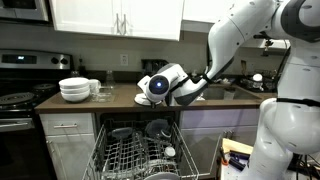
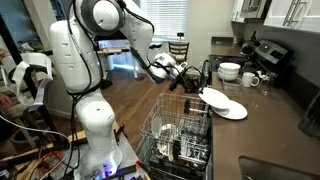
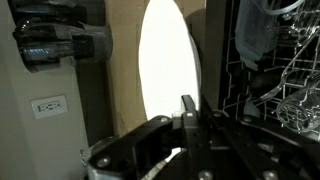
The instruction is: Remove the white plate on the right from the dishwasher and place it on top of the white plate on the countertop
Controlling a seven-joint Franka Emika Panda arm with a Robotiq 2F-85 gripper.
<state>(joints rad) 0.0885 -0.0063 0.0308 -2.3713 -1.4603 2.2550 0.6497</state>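
Note:
My gripper [image 3: 188, 118] is shut on the edge of a white plate [image 3: 165, 60], which fills the middle of the wrist view. In an exterior view the held plate [image 2: 213, 97] hangs tilted just above a second white plate [image 2: 232, 111] that lies flat on the countertop. I cannot tell whether the two touch. In an exterior view the gripper [image 1: 160, 88] is over the counter's front edge, above the open dishwasher, and the flat plate [image 1: 144, 100] shows only partly behind it.
The dishwasher's pulled-out rack [image 1: 140, 155] [image 2: 180, 135] holds several dishes under the arm. A stack of white bowls [image 1: 74, 90] [image 2: 229, 71] and cups [image 2: 250, 79] stand further along the counter. A stove [image 1: 15, 100] is beyond them. A dark appliance [image 3: 55, 40] stands by the wall.

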